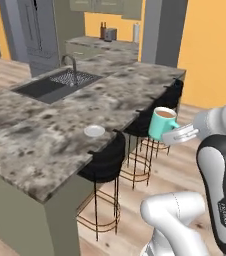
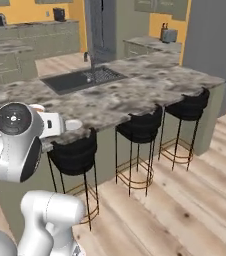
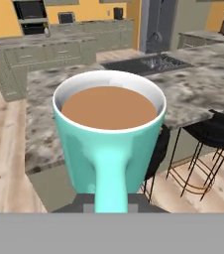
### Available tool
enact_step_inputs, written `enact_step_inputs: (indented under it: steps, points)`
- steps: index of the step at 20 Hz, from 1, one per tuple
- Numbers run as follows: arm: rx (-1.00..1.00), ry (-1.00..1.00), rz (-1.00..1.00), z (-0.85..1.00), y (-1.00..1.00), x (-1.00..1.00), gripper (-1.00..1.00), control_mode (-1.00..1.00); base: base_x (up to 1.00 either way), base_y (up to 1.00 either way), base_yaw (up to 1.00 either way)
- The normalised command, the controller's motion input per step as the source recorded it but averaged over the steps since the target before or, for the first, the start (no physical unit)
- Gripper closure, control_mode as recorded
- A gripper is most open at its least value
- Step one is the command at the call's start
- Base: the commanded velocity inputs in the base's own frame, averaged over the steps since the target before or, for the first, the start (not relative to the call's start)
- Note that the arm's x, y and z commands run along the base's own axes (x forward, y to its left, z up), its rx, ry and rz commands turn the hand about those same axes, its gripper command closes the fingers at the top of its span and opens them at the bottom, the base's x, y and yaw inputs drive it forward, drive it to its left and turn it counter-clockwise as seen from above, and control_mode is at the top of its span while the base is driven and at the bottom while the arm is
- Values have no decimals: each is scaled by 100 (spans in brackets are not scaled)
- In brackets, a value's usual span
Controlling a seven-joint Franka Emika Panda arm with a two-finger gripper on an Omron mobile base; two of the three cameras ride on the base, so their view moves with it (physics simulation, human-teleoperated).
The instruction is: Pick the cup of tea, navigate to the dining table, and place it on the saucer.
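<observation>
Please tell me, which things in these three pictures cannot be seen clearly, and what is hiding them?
- Jaws on the cup of tea: hand view, covered by the cup's handle and cut off by the bottom edge.
- Cup of tea: right base view, behind the arm's round joint.
- Saucer: in the right base view, partly behind the arm.
- Items on the far counter: left base view, too small and blurred to name.

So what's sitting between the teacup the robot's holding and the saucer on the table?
In the left base view, between the cup of tea and the saucer there is only bare dining table granite, its edge, and a black chair's backrest.
</observation>
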Motion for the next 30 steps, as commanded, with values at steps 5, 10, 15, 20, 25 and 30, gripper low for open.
enact_step_inputs:
  steps: [5, 10, 15, 20, 25, 30]
  points:
    - [0, 0, 0, 0, 0, 0, 100, 100, 40, -97, 37]
    - [0, 0, 0, 0, 0, 0, 100, 100, 81, -70, 58]
    - [0, 0, 0, 0, 0, 0, 100, 100, 58, -60, 58]
    - [0, 0, 0, 0, 0, 0, 100, 100, 58, -19, 55]
    - [0, 0, 0, 0, 0, 0, 100, 100, 61, -8, 23]
    - [0, 0, 0, 0, 0, 0, 100, 100, 70, -8, 1]
